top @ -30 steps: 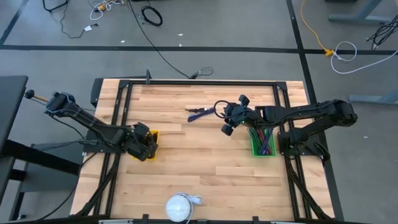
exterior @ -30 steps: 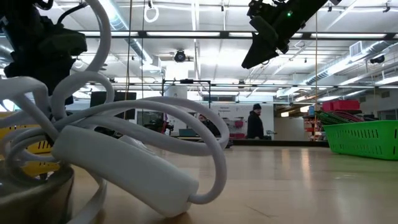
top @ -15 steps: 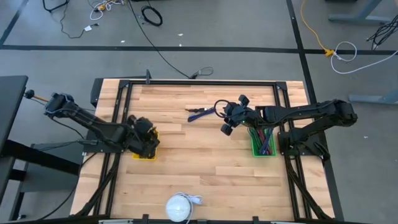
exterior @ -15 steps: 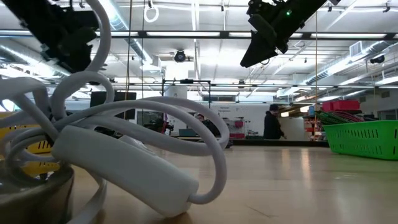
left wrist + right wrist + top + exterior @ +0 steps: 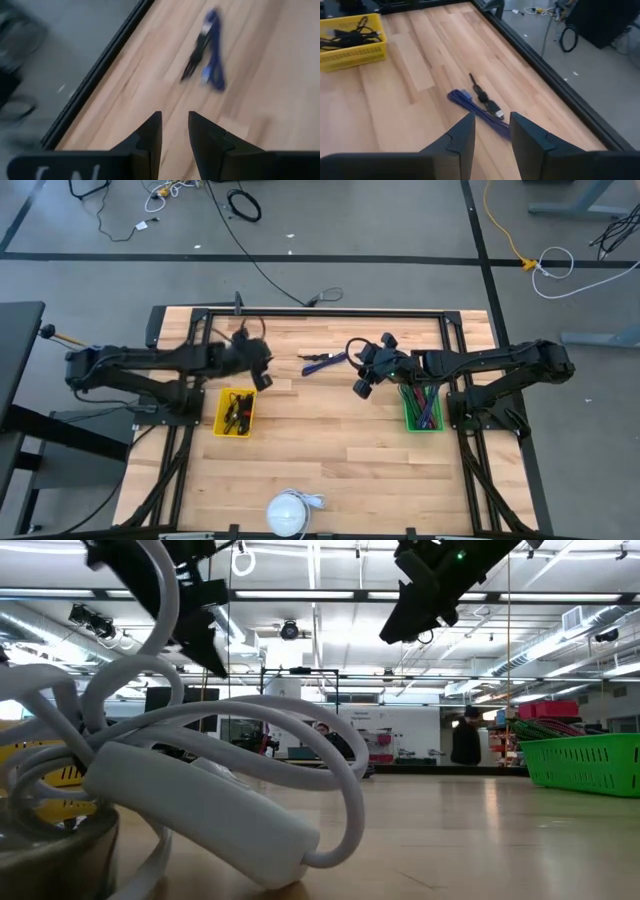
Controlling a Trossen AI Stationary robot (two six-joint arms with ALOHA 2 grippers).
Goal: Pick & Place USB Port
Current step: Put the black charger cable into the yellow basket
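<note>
A blue and a black USB cable (image 5: 324, 362) lie flat on the wooden table, near the far edge. They also show in the left wrist view (image 5: 209, 47) and in the right wrist view (image 5: 481, 103). My left gripper (image 5: 266, 370) hovers left of the cables, fingers a little apart and empty (image 5: 175, 135). My right gripper (image 5: 358, 375) hovers right of the cables, fingers a little apart and empty (image 5: 491, 135). Both hang well above the table in the low view: left (image 5: 200, 615), right (image 5: 415, 600).
A yellow bin (image 5: 235, 412) holding dark cables stands at the table's left; it also shows in the right wrist view (image 5: 351, 40). A green bin (image 5: 422, 408) with cables stands at the right. A white coiled cable on a round base (image 5: 288, 513) sits at the near edge. A person (image 5: 465, 740) walks far behind.
My left gripper has risen from over the yellow bin and swung toward the table's far edge and right, toward the USB cables. The cables have stayed in place.
</note>
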